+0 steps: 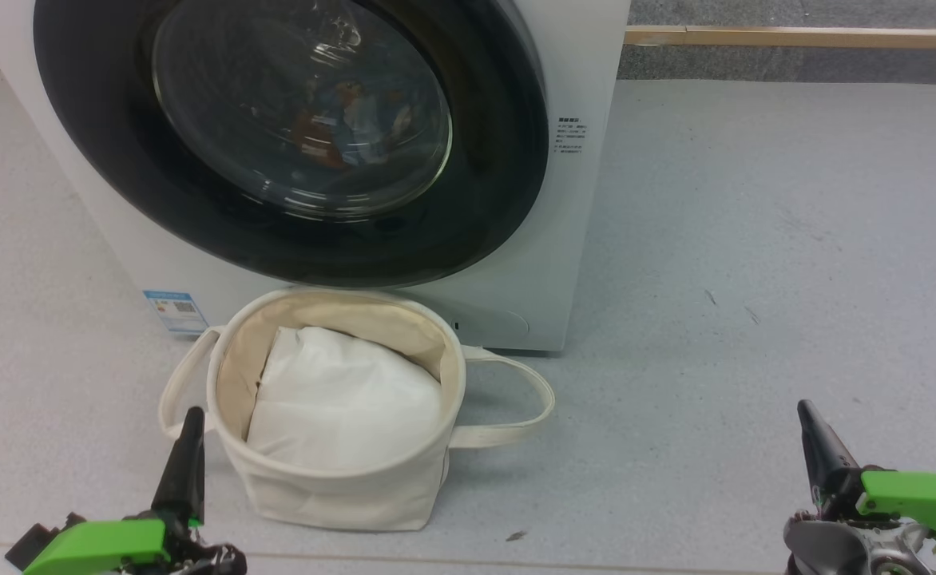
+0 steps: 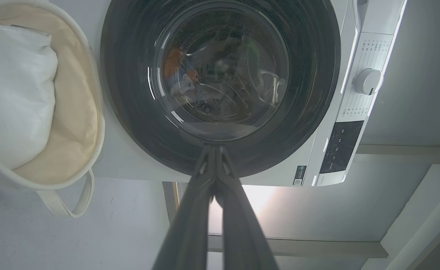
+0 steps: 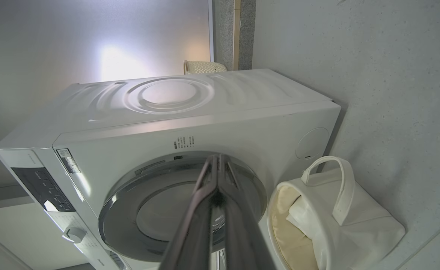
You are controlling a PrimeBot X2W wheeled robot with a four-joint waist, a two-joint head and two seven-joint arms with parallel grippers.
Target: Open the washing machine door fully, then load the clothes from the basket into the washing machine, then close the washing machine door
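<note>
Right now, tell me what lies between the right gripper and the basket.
Bare grey floor, as the head view shows: nothing stands between the right gripper and the basket.

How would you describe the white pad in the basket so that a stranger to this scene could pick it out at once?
Find the white front-loading washing machine with its round black-rimmed door. On the floor just in front stands a cream canvas basket with two loop handles. Inside lies the pad: plain white and pillow-like, paler than the basket's cream lining.
</note>
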